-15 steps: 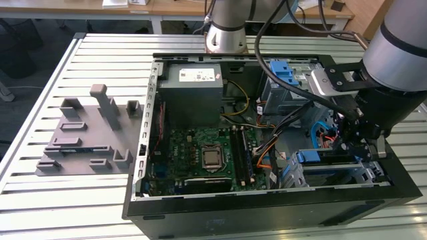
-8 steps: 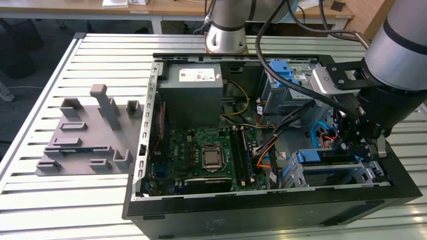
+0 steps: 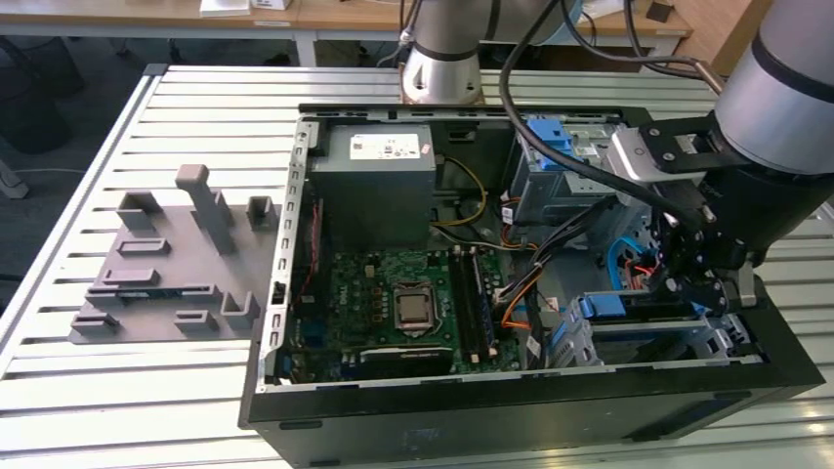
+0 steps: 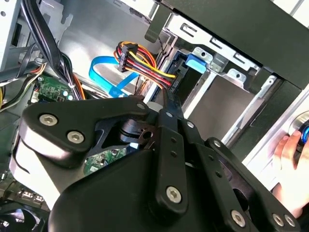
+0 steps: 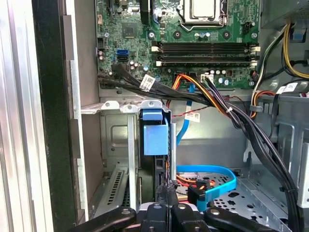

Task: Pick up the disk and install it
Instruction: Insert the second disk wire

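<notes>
Watching the gripper [image 5: 169,189], you see its jaws pressed together beside the disk [image 5: 155,137], apparently seated edge-on in the drive cage [image 5: 113,121]; nearby cables [image 5: 241,121] could snag.

1. The drive cage [image 3: 651,337], in the open computer case [image 3: 521,410], is the landmark; the claw [image 5: 170,193] hangs just beside it, amid cabling.
2. A blue-railed disk [image 5: 155,137] fills one cage slot; beside it the cage is open metal.
3. A black cable bundle [image 5: 231,116] crosses between cage and motherboard [image 3: 391,303].
4. A blue flat cable [image 5: 212,174] loops near the cage.
5. Well apart from the cage, the desk [image 3: 78,391] carries a grey fixture [image 3: 170,264], with bare slats around it.
</notes>
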Controlling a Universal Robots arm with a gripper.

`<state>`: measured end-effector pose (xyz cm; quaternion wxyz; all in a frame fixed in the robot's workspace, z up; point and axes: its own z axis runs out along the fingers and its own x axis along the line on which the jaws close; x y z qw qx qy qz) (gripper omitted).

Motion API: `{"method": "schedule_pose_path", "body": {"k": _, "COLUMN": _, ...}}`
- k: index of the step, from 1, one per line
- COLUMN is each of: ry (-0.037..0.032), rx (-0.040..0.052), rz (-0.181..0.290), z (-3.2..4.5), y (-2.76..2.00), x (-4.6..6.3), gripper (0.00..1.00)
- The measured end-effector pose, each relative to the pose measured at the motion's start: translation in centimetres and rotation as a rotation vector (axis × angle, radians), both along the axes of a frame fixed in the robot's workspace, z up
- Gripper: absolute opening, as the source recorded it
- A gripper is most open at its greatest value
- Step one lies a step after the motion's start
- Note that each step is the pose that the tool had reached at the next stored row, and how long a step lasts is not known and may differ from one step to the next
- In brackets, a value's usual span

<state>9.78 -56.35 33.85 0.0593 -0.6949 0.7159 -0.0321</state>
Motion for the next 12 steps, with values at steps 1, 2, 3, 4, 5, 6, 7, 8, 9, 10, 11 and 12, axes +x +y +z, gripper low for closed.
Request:
{"method": "schedule_pose_path", "body": {"k": 1, "ry": 0.0005, "rx": -0.0001, "rz": 0.000, "z": 0.08, "y": 0.00, "x": 0.00, "gripper": 0.11}}
{"method": "schedule_pose_path", "body": {"k": 2, "ry": 0.0011, "rx": 0.0000, "rz": 0.000, "z": 0.17, "y": 0.00, "x": 0.00, "gripper": 0.11}}
{"method": "schedule_pose_path", "body": {"k": 3, "ry": 0.0016, "rx": 0.0001, "rz": 0.000, "z": 0.28, "y": 0.00, "x": 0.00, "gripper": 0.11}}
{"method": "schedule_pose_path", "body": {"k": 4, "ry": 0.0020, "rx": 0.0001, "rz": 0.000, "z": 0.39, "y": 0.00, "x": 0.00, "gripper": 0.11}}
{"method": "schedule_pose_path", "body": {"k": 5, "ry": 0.0022, "rx": 0.0001, "rz": 0.000, "z": 0.49, "y": 0.00, "x": 0.00, "gripper": 0.11}}
{"method": "schedule_pose_path", "body": {"k": 6, "ry": 0.0023, "rx": 0.0002, "rz": 0.000, "z": 0.56, "y": 0.00, "x": 0.00, "gripper": 0.11}}
{"method": "schedule_pose_path", "body": {"k": 7, "ry": 0.0026, "rx": 0.0003, "rz": 0.000, "z": 0.63, "y": 0.00, "x": 0.00, "gripper": 0.11}}
{"method": "schedule_pose_path", "body": {"k": 8, "ry": 0.0032, "rx": 0.0004, "rz": 0.000, "z": 0.69, "y": 0.00, "x": 0.00, "gripper": 0.11}}
{"method": "schedule_pose_path", "body": {"k": 9, "ry": 0.0041, "rx": 0.0003, "rz": 0.000, "z": 0.75, "y": 0.00, "x": 0.01, "gripper": 0.11}}
{"method": "schedule_pose_path", "body": {"k": 10, "ry": 0.0057, "rx": 0.0002, "rz": 0.000, "z": 0.83, "y": 0.00, "x": 0.02, "gripper": 0.11}}
{"method": "schedule_pose_path", "body": {"k": 11, "ry": 0.0069, "rx": 0.0002, "rz": 0.000, "z": 0.90, "y": 0.00, "x": 0.01, "gripper": 0.11}}
{"method": "schedule_pose_path", "body": {"k": 12, "ry": 0.0080, "rx": 0.0003, "rz": 0.000, "z": 0.98, "y": 0.00, "x": 0.01, "gripper": 0.11}}
